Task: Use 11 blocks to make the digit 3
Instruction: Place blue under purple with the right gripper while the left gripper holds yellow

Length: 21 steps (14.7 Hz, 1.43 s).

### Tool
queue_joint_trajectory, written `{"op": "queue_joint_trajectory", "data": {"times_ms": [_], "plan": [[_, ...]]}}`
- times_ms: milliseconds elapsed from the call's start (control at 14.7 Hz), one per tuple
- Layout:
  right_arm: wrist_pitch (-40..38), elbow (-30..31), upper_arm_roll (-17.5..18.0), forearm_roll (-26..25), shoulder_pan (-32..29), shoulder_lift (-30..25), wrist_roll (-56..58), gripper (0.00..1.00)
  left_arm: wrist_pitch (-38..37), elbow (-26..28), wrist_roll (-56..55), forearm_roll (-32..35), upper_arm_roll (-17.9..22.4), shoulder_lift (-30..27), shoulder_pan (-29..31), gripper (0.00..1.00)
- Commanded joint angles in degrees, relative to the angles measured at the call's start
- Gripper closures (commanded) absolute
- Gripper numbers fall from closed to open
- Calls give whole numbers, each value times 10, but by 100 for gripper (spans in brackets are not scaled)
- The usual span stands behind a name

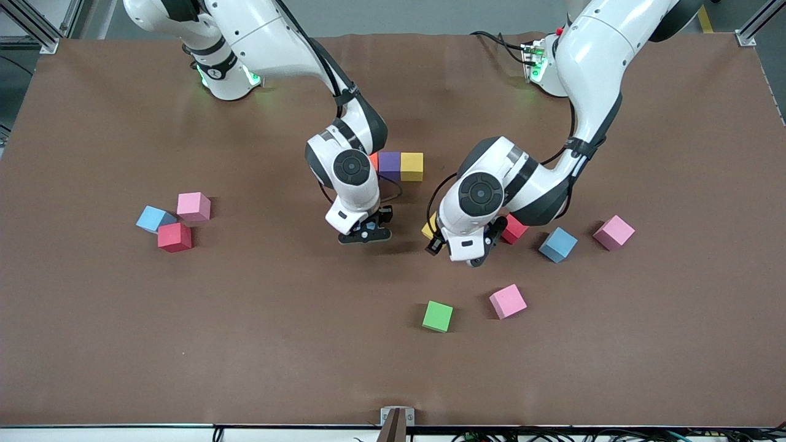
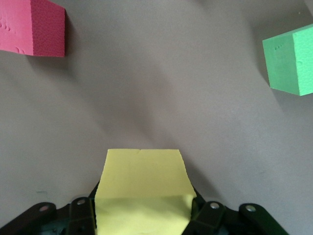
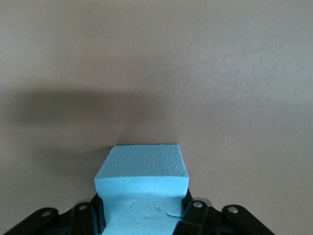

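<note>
**Both arms carrying cubes toward the first bar of the digit 3**

The left gripper hung over the middle of the tabletop, its jaws clamped on a yellow block. The right gripper hung beside it, toward the right arm's end, jaws closed on a light-blue block.

The only assembled part was a short row near the robots: an orange block, largely hidden by the right arm, touching a purple block, which touched a second yellow block.

The loose blocks lay in two groups:
- **Right arm's end:** a pink, a light-blue and a red block clustered together.
- **Left arm's end:** a red, a light-blue and a pink block, with a green and another pink block nearer the front camera.

Judged from this layout, most of the figure remained to be built. To place well, each held cube should come down square to the row, its face flush against a neighbour. It should be released only once it rests on the tabletop, so the set cubes are not nudged. With the arms this close, one should probably place while the other waits.
</note>
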<state>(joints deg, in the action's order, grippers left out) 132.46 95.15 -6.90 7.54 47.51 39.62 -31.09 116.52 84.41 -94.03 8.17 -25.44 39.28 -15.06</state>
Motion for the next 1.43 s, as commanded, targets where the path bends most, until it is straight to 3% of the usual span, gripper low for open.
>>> {"op": "queue_joint_trajectory", "data": {"times_ms": [0, 883, 1358], "plan": [[-22, 44, 14, 2, 4, 7, -5, 64, 6, 11, -12, 11, 0, -12, -4, 99], [-55, 46, 40, 3, -10, 0, -34, 62, 37, 11, -13, 8, 0, -10, -10, 98], [-55, 45, 43, 5, -14, 1, -67, 62, 89, 14, -88, 11, 0, 9, -38, 98]]}}
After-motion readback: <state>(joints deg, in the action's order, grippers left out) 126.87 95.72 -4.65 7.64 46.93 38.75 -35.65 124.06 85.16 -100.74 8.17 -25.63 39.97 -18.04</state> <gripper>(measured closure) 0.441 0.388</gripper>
